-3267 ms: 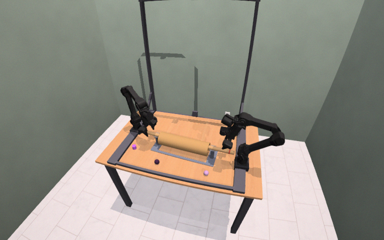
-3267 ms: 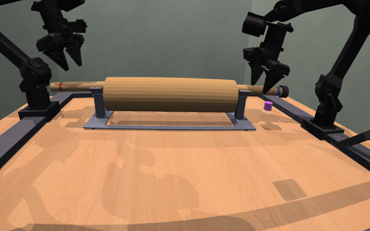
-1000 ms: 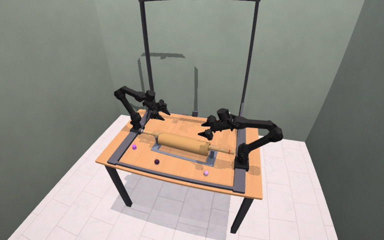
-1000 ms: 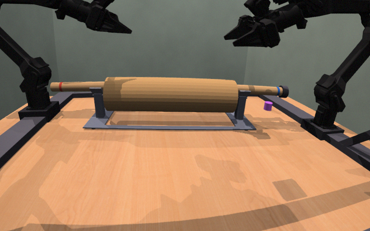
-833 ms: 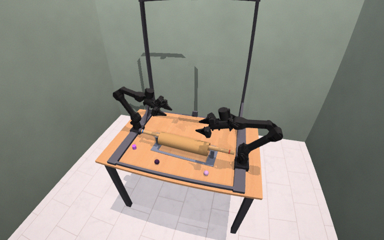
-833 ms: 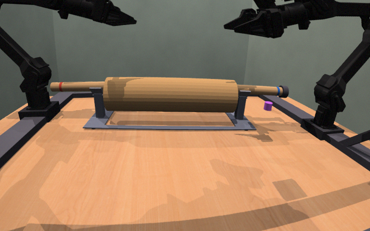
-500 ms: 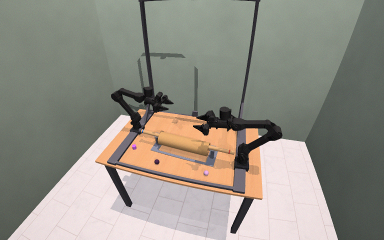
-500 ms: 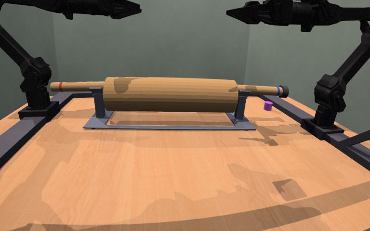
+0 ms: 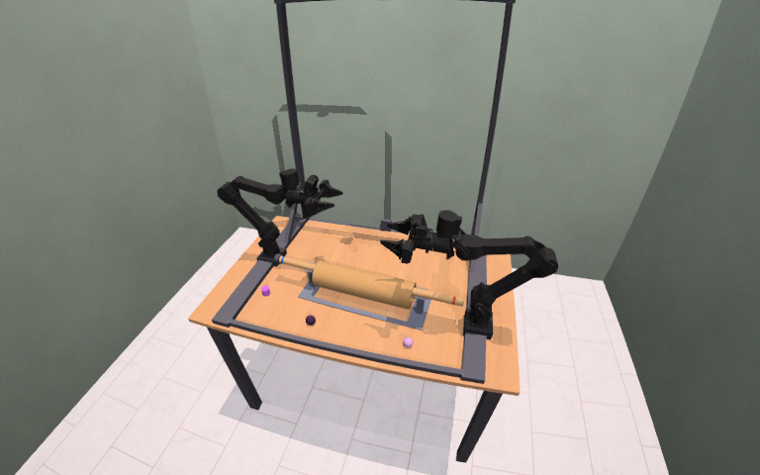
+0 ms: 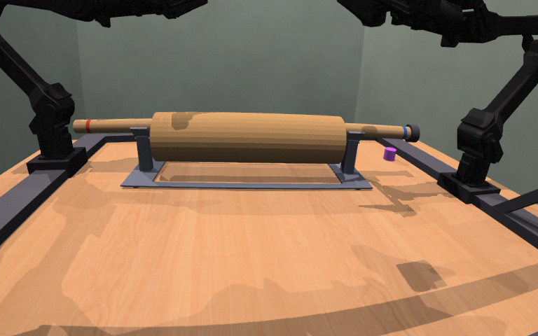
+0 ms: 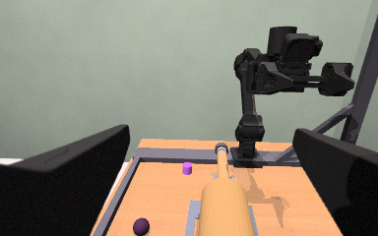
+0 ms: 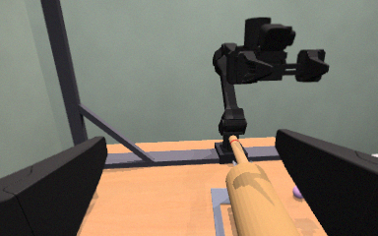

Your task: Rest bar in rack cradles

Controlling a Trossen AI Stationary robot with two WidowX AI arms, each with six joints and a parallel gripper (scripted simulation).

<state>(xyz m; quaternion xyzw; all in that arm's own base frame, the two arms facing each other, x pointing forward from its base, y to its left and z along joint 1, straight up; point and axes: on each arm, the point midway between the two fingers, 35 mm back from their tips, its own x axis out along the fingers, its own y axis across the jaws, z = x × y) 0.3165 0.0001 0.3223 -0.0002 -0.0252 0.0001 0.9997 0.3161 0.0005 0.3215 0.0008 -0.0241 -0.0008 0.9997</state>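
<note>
The wooden bar (image 9: 431, 293) lies across the grey rack (image 9: 364, 312), both ends down in the cradles (image 10: 141, 139) (image 10: 353, 143). The tan paper roll (image 10: 246, 136) sits on the bar between the cradles. The rack stands flat on the table. The bar's red-ringed end (image 10: 88, 125) and blue-ringed end (image 10: 405, 132) stick out past the cradles. My left gripper (image 9: 395, 237) is open and empty, raised high above the red end. My right gripper (image 9: 330, 199) is open and empty, raised above the blue end. In each wrist view the fingers frame the roll far below.
A purple cylinder (image 9: 265, 290), a dark purple ball (image 9: 310, 319) and a pink ball (image 9: 408, 341) lie on the table in front of the rack. A grey frame (image 9: 336, 351) borders the table, with tall posts at the back.
</note>
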